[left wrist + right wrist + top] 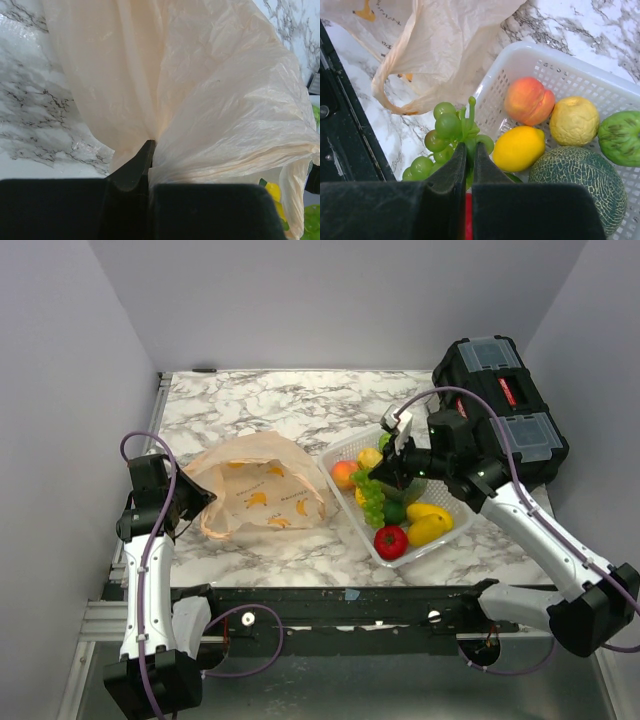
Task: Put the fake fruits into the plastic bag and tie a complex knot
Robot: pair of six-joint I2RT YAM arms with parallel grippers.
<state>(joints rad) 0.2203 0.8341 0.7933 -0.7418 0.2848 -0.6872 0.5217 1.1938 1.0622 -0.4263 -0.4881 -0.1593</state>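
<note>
Marble table [250, 400], plain grey walls on three sides.

The right gripper [469, 156] has its jaws pressed together on the stalk of the green grapes [447, 131]. The bunch sits at the left edge of the white basket [535, 52].

The left gripper [150, 152] has its jaws pinched on a fold at the edge of the plastic bag [215, 100]. The bag lies on the table just left of the basket. Its mouth appears to face up and toward us, and one handle loop hangs slack. No knot has been made yet.

We judge the step in hand to be carrying the grapes across into the bag. To do it well:
- We would lift straight up first, so the loose berries clear the basket rim.
- We would have the left arm raise its pinch to hold the mouth wide.
- We would release only once the bunch is well inside, since the stalk grip is thin and the bunch may swing.
</note>
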